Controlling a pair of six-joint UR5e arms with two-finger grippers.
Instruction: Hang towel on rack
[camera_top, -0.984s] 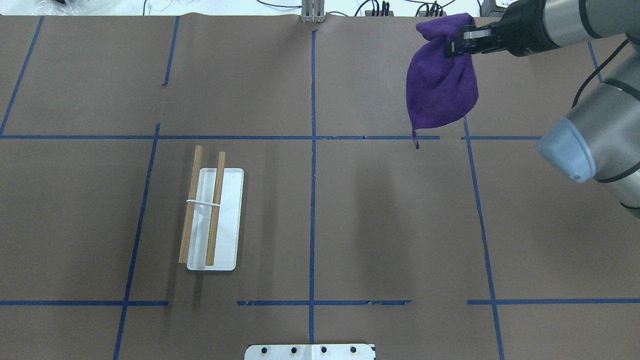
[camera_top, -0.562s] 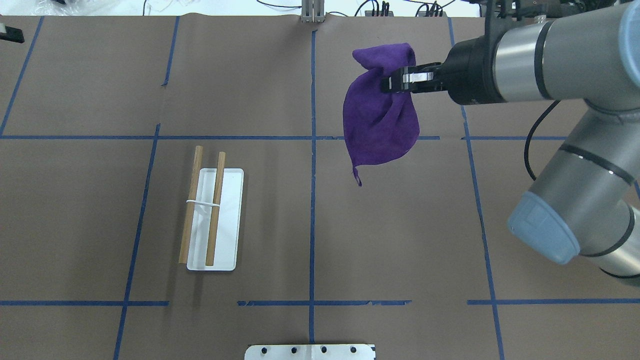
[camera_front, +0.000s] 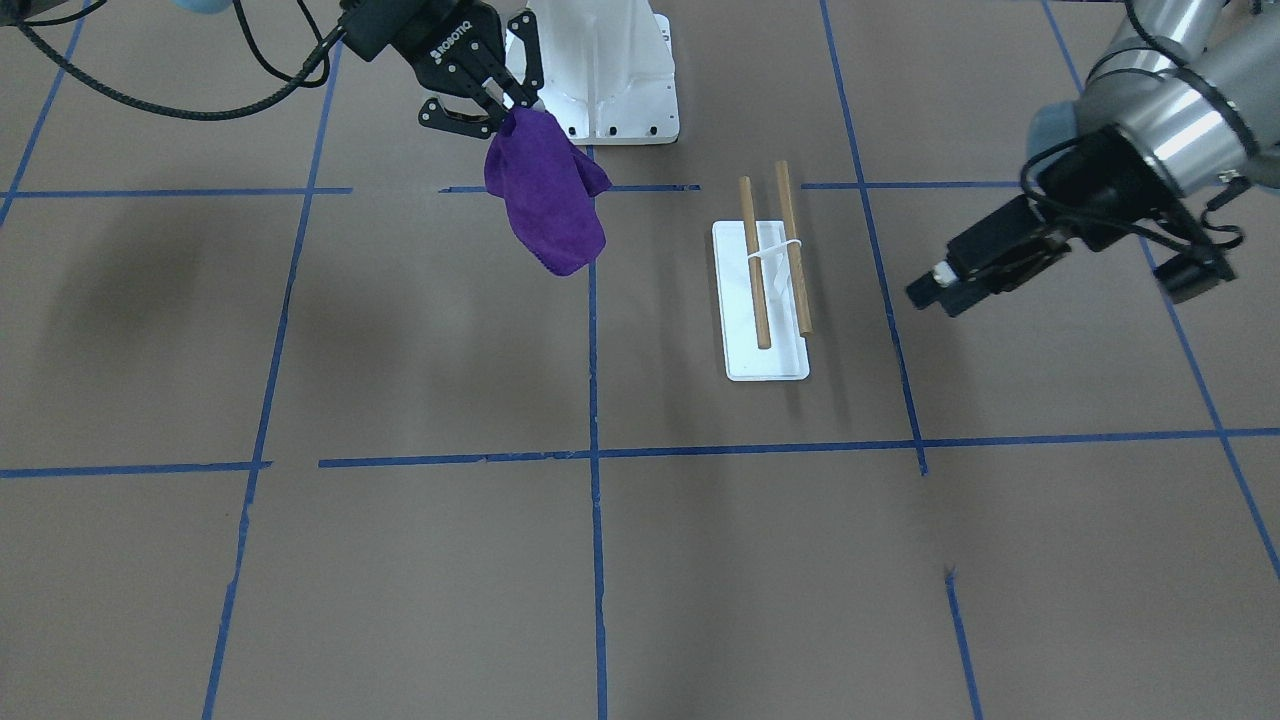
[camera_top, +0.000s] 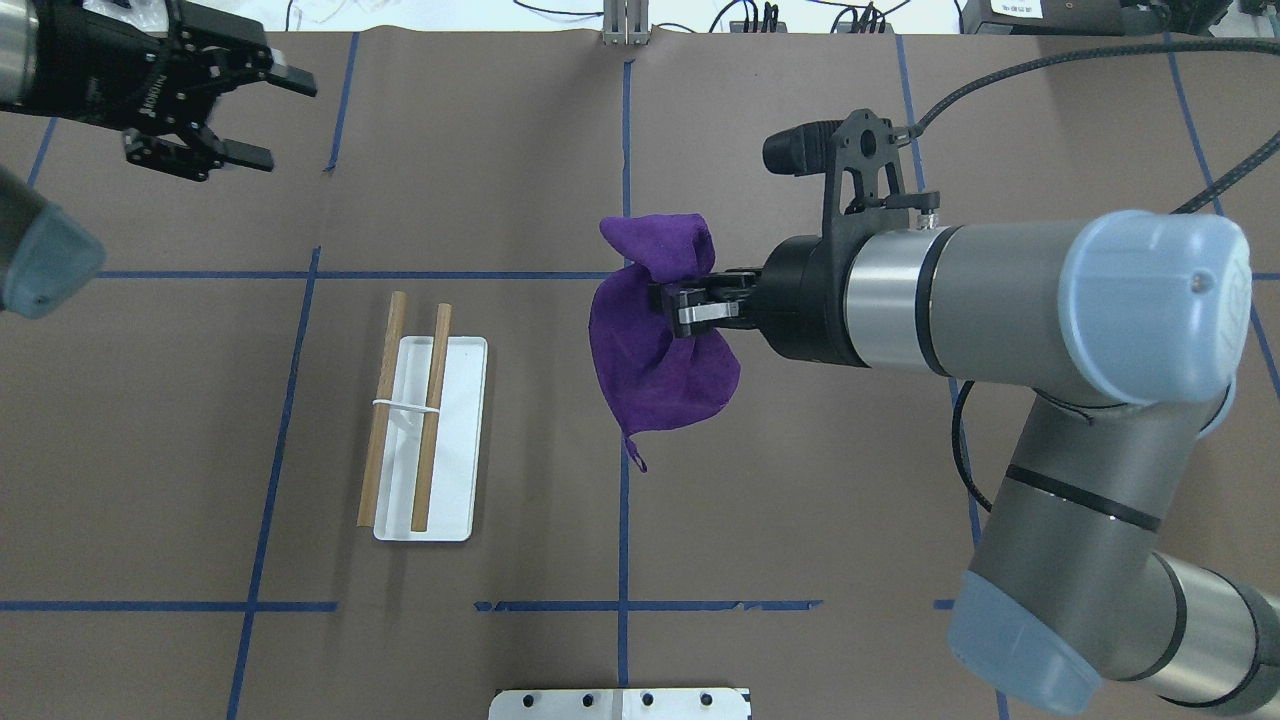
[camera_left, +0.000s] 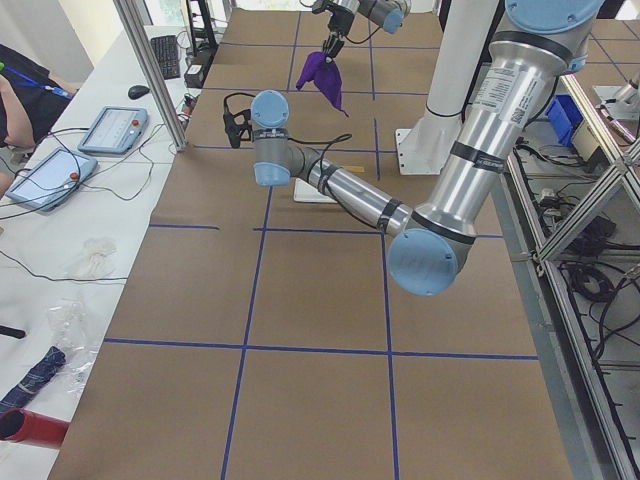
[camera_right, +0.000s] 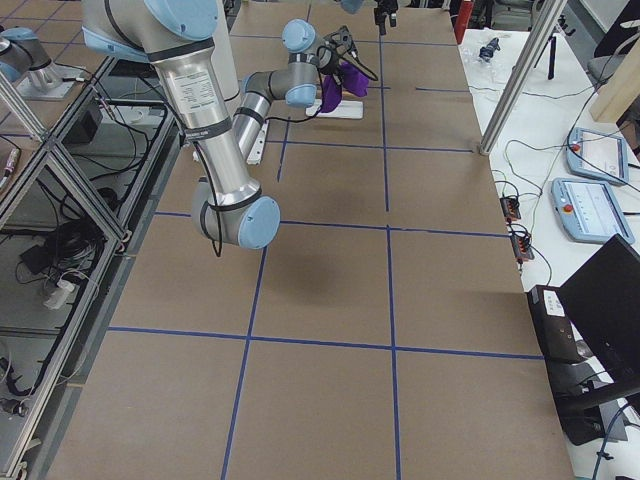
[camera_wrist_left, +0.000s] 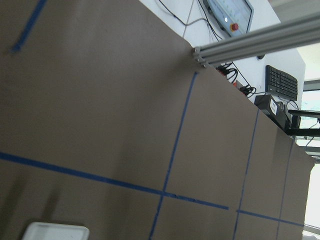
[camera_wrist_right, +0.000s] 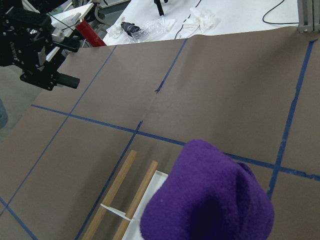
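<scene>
The purple towel (camera_top: 650, 350) hangs bunched from my right gripper (camera_top: 672, 305), which is shut on its upper part, above the table's middle. It also shows in the front view (camera_front: 548, 205) and fills the bottom of the right wrist view (camera_wrist_right: 210, 202). The rack (camera_top: 455, 440) stands to the towel's left, with a white base and two wooden rods (camera_top: 383, 410) side by side; it also shows in the front view (camera_front: 765, 300). My left gripper (camera_top: 280, 118) is open and empty, high at the far left, beyond the rack.
A white bolted pedestal (camera_front: 610, 70) stands at the robot's side of the table. Blue tape lines (camera_top: 625, 500) cross the brown table cover. Cables and tablets lie beyond the table's edges.
My right arm has carried the towel left and toward the robot, from the far right corner to the table's middle. My left gripper has come into view at the far left.
</scene>
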